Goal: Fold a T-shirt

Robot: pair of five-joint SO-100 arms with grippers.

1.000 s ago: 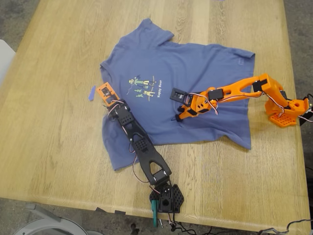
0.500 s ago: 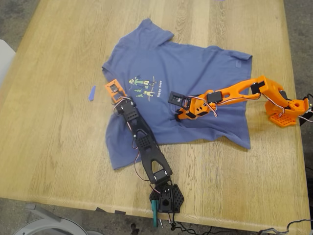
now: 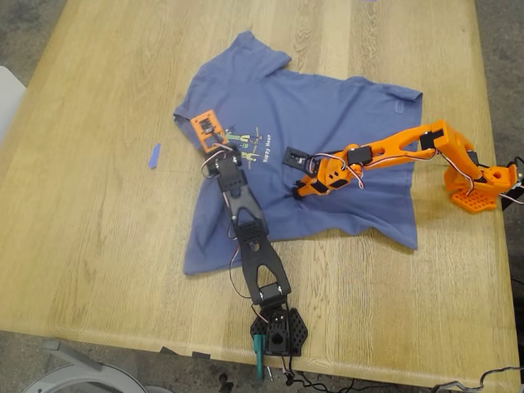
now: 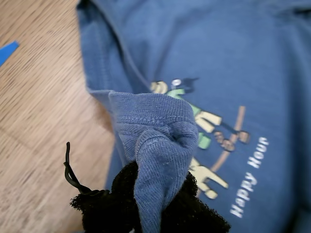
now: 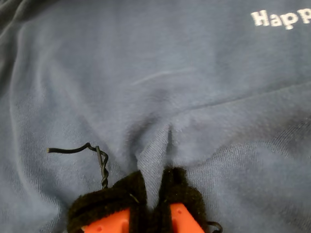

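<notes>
Pale wooden tabletop [image 3: 98, 237] carries the T-shirt [image 3: 327, 106], spread print-up at the middle of the exterior view: light, limp knit that bunches and drags rather than slides. My first gripper [image 4: 160, 194] is clamped on a hem fold over the print; my second gripper [image 5: 153, 204] pinches a ridge mid-body, so hems and seams look the surest holds.

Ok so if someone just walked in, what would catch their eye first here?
Probably the slate-blue T-shirt spread across the wooden table, with both arms reaching onto it. My first gripper pinches a bunched shirt edge beside the cartoon print, while my second gripper nips a fold mid-shirt.
</notes>
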